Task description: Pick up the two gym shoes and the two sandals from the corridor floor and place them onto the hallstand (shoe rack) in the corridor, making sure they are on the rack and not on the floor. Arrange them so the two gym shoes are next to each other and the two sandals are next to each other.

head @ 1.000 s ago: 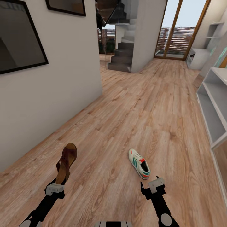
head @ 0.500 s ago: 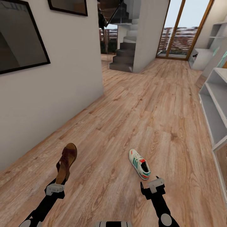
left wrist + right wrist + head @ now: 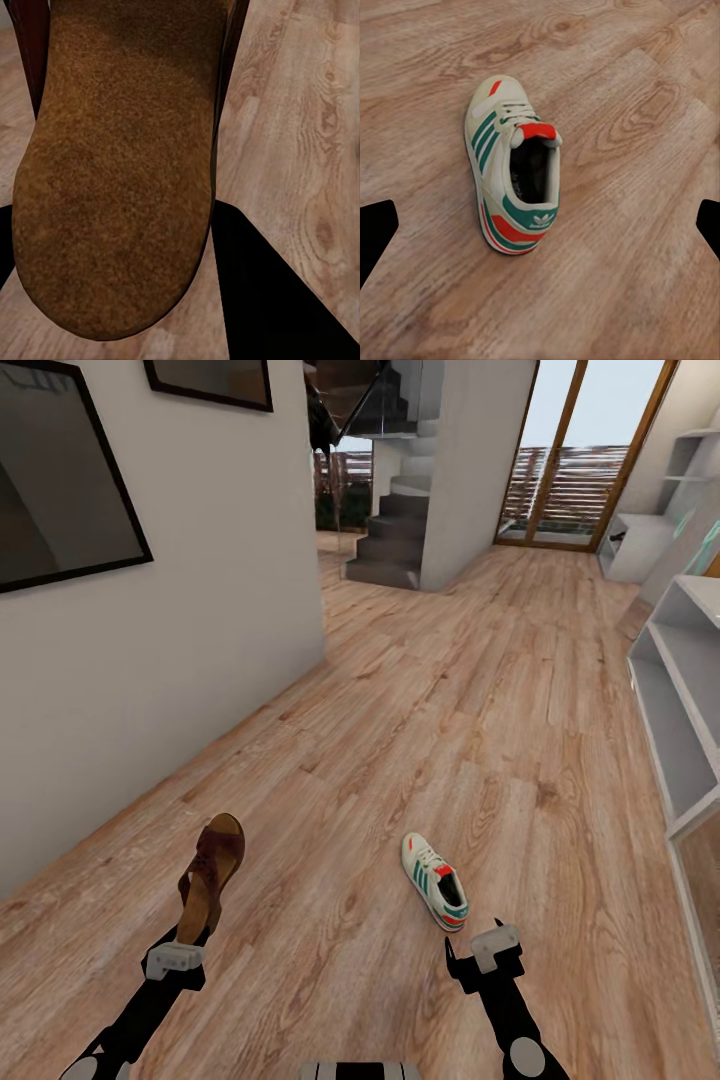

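Sandal (image 3: 212,880) is held clamped in the left gripper (image 3: 178,952), off the corridor floor (image 3: 450,720). One gym shoe (image 3: 434,881) lies beneath the wide-open, empty right gripper (image 3: 484,952). Nothing is seen placed on the hallstand (image 3: 680,710) yet.

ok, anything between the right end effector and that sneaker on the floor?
Nothing visible. The right end effector sits just behind the sneaker, heel end nearest it, with bare floor between. In the right wrist view the sneaker lies upright with open fingertips wide on either side.
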